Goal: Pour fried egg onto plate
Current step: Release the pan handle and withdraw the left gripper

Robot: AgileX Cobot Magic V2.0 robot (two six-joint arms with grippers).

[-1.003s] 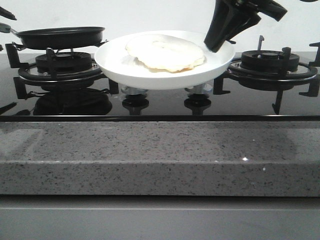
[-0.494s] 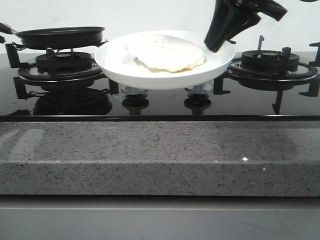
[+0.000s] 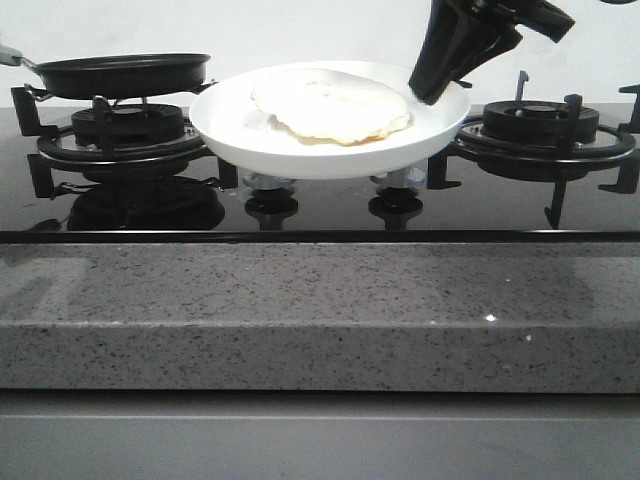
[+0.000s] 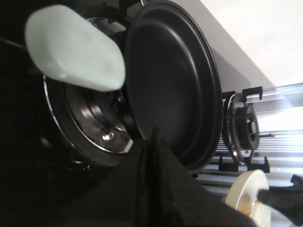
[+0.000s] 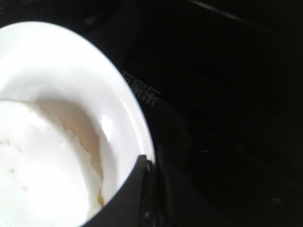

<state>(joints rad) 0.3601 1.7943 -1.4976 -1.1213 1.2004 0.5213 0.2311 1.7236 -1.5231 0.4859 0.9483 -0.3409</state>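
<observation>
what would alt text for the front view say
A pale fried egg lies on a white plate held above the middle of a black gas hob, the right end effector at the plate's right rim. An empty black frying pan sits over the left burner, with a speckled grey countertop in front.

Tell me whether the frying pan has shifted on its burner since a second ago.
No. The frying pan sits at the same spot over the left burner grate; only something dark by its handle at the picture's left edge has gone.
</observation>
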